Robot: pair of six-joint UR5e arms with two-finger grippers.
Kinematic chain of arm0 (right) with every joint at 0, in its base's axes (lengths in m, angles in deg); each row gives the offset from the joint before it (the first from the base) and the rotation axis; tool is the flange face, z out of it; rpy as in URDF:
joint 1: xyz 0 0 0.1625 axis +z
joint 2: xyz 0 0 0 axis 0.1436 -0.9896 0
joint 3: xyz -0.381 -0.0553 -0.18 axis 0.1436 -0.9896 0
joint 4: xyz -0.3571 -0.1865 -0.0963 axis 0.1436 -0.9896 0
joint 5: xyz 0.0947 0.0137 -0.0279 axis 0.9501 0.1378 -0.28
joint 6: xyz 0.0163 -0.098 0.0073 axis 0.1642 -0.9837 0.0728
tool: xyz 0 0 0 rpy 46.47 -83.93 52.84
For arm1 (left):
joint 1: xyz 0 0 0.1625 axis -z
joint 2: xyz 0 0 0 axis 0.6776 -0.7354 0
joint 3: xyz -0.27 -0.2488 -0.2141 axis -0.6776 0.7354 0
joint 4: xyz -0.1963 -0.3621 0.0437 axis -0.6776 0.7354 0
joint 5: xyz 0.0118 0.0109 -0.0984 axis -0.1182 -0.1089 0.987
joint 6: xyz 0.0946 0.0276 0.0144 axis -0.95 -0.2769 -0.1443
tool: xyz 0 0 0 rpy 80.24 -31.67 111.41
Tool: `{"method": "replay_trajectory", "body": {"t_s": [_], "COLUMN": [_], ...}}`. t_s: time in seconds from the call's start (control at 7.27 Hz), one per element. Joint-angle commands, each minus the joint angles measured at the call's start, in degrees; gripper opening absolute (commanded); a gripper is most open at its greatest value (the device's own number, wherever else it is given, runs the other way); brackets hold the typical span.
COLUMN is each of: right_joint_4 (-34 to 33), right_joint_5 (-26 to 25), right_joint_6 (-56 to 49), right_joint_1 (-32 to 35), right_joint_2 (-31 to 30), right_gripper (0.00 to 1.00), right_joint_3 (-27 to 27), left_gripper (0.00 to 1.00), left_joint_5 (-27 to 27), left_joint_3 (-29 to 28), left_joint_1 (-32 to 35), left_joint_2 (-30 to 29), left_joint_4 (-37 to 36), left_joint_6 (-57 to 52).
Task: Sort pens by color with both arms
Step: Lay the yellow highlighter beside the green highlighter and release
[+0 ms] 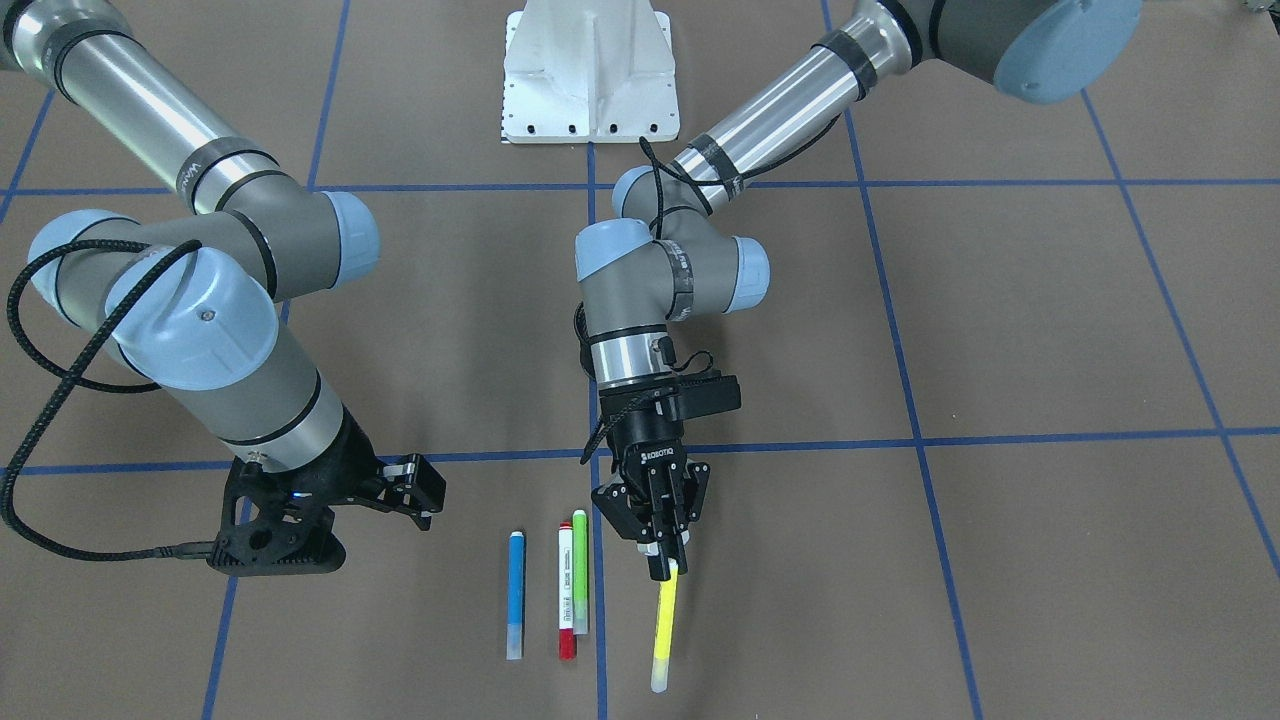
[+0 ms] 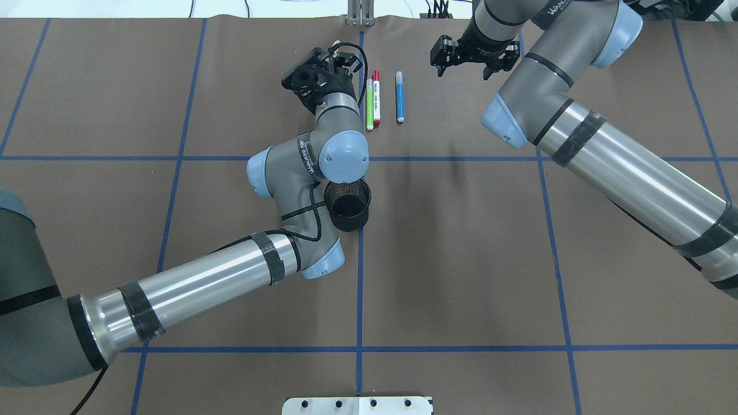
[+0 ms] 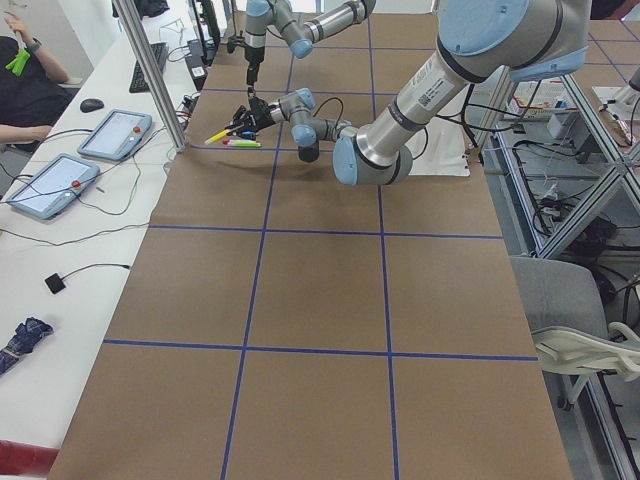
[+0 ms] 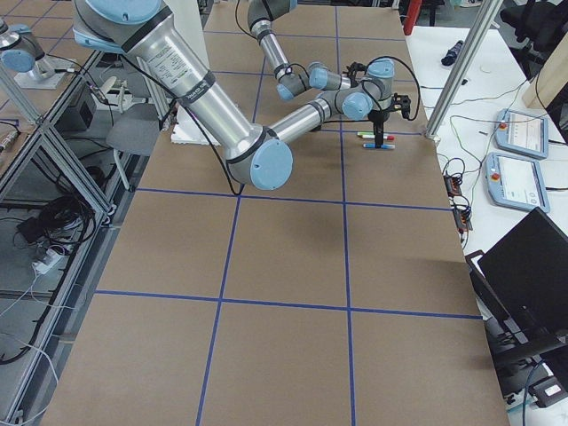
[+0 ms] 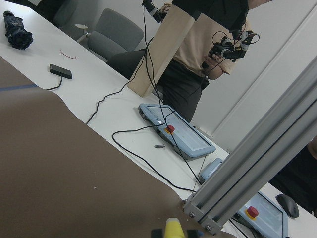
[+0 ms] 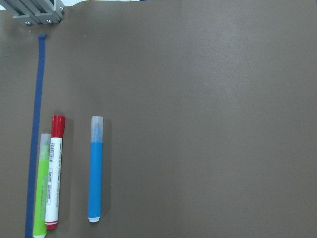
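Observation:
My left gripper (image 1: pixel 667 563) is shut on one end of the yellow pen (image 1: pixel 664 628). The pen slants out toward the table's far edge, and its tip shows at the bottom of the left wrist view (image 5: pixel 173 227). I cannot tell whether its free end touches the table. The green pen (image 1: pixel 580 570), the white pen with red caps (image 1: pixel 566 592) and the blue pen (image 1: pixel 516 592) lie parallel on the paper beside it. They also show in the right wrist view: green (image 6: pixel 41 191), white (image 6: pixel 54 173), blue (image 6: pixel 95 171). My right gripper (image 2: pixel 473 56) hovers open and empty beside the blue pen (image 2: pixel 399 97).
A black mesh cup (image 2: pixel 347 204) stands by my left arm's elbow near the centre line. The white pedestal base (image 1: pixel 590 75) is at the robot's side. An aluminium post (image 6: pixel 37 12) stands at the far edge, with tablets and cables (image 5: pixel 176 134) on the white bench behind it.

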Motion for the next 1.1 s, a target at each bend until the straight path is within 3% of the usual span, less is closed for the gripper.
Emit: {"method": "replay_trajectory", "body": {"t_s": [0.0, 0.14, 0.41, 0.55, 0.69, 0.96], "right_joint_4": [-0.1, -0.2, 0.3, 3.0, 8.1, 7.7], "right_joint_5": [-0.1, -0.2, -0.2, -0.3, 0.2, 4.3], "right_joint_6": [-0.1, -0.8, -1.0, -1.0, -1.2, -1.1], "right_joint_1": [0.1, 0.1, 0.2, 0.3, 1.0, 3.8], "right_joint_2": [-0.2, -0.2, -1.4, -3.2, -5.3, -6.2], "right_gripper": [1.0, 1.0, 1.0, 1.0, 1.0, 1.0], "right_joint_3": [-0.1, -0.2, 1.4, 3.9, 6.0, 7.5], "left_gripper": [1.0, 1.0, 1.0, 1.0, 1.0, 1.0], "left_joint_5": [0.1, 0.8, 6.6, 7.0, 12.7, 29.1], "left_joint_3": [-1.1, -0.5, 6.8, 9.6, 11.2, 21.3], "left_joint_1": [0.0, 0.0, 0.8, 1.7, 4.1, 10.6], "left_joint_2": [-0.3, -0.2, -0.1, 0.1, 1.0, 7.6], "left_joint_4": [-0.1, -0.1, -0.9, -1.1, -1.1, -3.2], "left_joint_6": [-0.9, -6.9, -26.1, -28.0, -28.2, -35.8]}}
